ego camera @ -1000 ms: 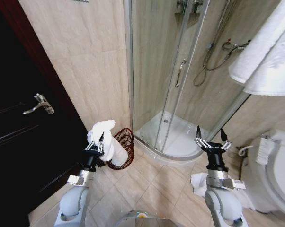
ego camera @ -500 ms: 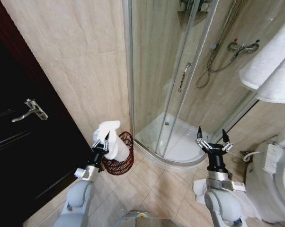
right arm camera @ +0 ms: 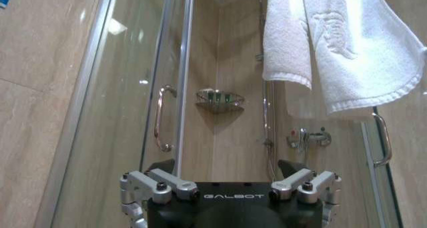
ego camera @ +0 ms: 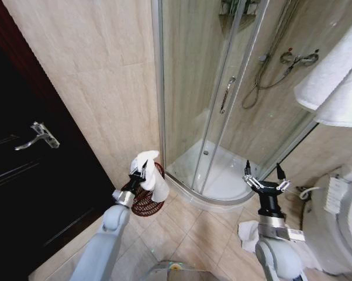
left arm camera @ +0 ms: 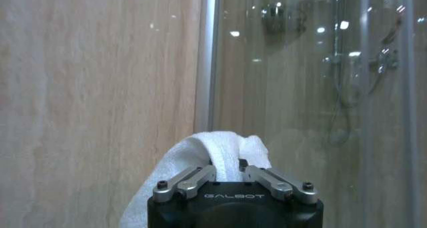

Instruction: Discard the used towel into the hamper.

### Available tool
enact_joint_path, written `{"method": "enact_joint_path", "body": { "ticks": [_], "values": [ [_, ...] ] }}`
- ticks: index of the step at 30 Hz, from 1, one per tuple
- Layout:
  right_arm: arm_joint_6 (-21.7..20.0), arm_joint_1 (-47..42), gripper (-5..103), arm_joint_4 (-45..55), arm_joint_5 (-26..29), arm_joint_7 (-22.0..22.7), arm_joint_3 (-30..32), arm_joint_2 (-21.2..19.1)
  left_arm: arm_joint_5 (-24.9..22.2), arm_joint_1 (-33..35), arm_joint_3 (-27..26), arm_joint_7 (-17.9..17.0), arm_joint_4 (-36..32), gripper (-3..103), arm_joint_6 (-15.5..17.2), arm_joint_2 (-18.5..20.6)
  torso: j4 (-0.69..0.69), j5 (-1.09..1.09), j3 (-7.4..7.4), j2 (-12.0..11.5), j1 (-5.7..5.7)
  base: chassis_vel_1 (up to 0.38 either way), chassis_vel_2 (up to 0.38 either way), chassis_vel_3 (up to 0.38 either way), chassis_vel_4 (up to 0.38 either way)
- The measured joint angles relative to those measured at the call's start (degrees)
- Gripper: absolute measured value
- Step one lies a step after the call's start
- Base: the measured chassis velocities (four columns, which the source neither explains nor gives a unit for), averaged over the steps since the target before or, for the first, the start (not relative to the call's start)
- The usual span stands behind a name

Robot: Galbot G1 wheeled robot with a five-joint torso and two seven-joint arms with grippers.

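My left gripper (ego camera: pixel 140 172) is shut on a white used towel (ego camera: pixel 152 177), which drapes down over the rim of the hamper (ego camera: pixel 142 202). The hamper is a small round dark reddish-brown open-weave basket standing on the tile floor against the wall, beside the shower corner. In the left wrist view the towel (left arm camera: pixel 213 150) bunches up between my closed fingers (left arm camera: pixel 185 180), facing the beige wall. My right gripper (ego camera: pixel 263 178) stands open and empty at the right, in front of the shower tray, and its open fingers (right arm camera: pixel 157 184) show in the right wrist view.
A curved glass shower enclosure (ego camera: pixel 223 105) fills the middle. A dark door (ego camera: pixel 24 175) with a lever handle is at the left. White towels (ego camera: pixel 337 82) hang at the upper right. A toilet (ego camera: pixel 340 222) stands at the right. Another white cloth (ego camera: pixel 248 233) lies on the floor by my right arm.
The head camera shifted between the earliest frame and the later ones. My left arm has reached forward and to the right, carrying the towel from beside the hamper to over its rim. The right arm stays put.
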Motion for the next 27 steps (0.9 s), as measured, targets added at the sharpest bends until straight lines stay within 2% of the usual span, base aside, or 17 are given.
{"method": "enact_joint_path", "body": {
  "ticks": [4, 9, 11, 14, 16, 18, 19, 22, 27],
  "values": [
    [0.7, 0.5, 100, -0.2, -0.6, 0.0, -0.1, 1.4, 0.7, -6.4, 1.8, -2.8, 4.6, 6, -0.4, 0.9, -0.02, 0.0, 0.0, 0.0, 0.01, 0.0, 0.0, 0.0, 0.0],
    [1.3, 0.5, 100, 0.3, -0.6, -0.1, 0.0, 2.5, -1.6, -7.9, 0.5, -5.2, 3.4, 6, 0.1, 2.3, 0.0, -0.01, 0.0, 0.0, 0.01, 0.0, 0.0, 0.0, 0.0],
    [1.6, 0.5, 100, 0.3, -0.6, -0.2, 0.0, 2.8, -2.4, -7.7, 0.0, -5.7, 2.5, 6, 0.4, 3.1, 0.0, 0.0, 0.0, 0.0, 0.01, 0.0, 0.0, 0.0, 0.0],
    [3.0, 0.8, 100, 0.2, -0.5, -1.2, -0.2, 4.4, -5.1, -5.8, -2.0, -7.8, -0.9, 6, 1.1, 7.4, 0.01, -0.01, 0.0, 0.0, 0.01, 0.0, 0.0, 0.0, 0.0],
    [3.3, 0.8, 100, 0.2, -0.4, -1.4, -0.3, 4.8, -5.4, -5.4, -2.2, -8.1, -1.3, 6, 1.1, 8.1, 0.01, -0.01, 0.0, 0.0, 0.01, 0.0, 0.0, 0.0, 0.0],
    [4.7, 0.6, 100, 0.0, 0.1, -1.9, -0.4, 6.2, -6.1, -3.1, -3.9, -8.5, -2.9, 6, 1.1, 12.1, 0.01, -0.01, -0.01, 0.0, 0.0, 0.0, 0.0, 0.0, 0.0],
    [4.7, 0.6, 100, 0.0, 0.1, -1.9, -0.4, 6.2, -6.1, -3.1, -3.9, -8.5, -2.9, 6, 1.1, 12.1, 0.01, -0.01, -0.01, 0.0, 0.0, 0.0, 0.0, 0.0, 0.0],
    [6.8, -0.2, 100, -1.0, 1.0, -2.4, -0.2, 7.1, -6.8, 0.1, -4.9, -7.8, -3.5, 6, 1.1, 16.7, 0.02, 0.0, -0.01, 0.0, 0.0, 0.0, 0.0, 0.0, 0.0],
    [8.6, -1.5, 100, -1.5, 1.4, -2.7, -0.3, 7.7, -6.8, 1.1, -2.5, -7.0, 0.0, 6, -0.1, 17.6, 0.0, -0.01, -0.01, 0.0, 0.0, 0.0, 0.0, 0.0, 0.0]
  ]
}}
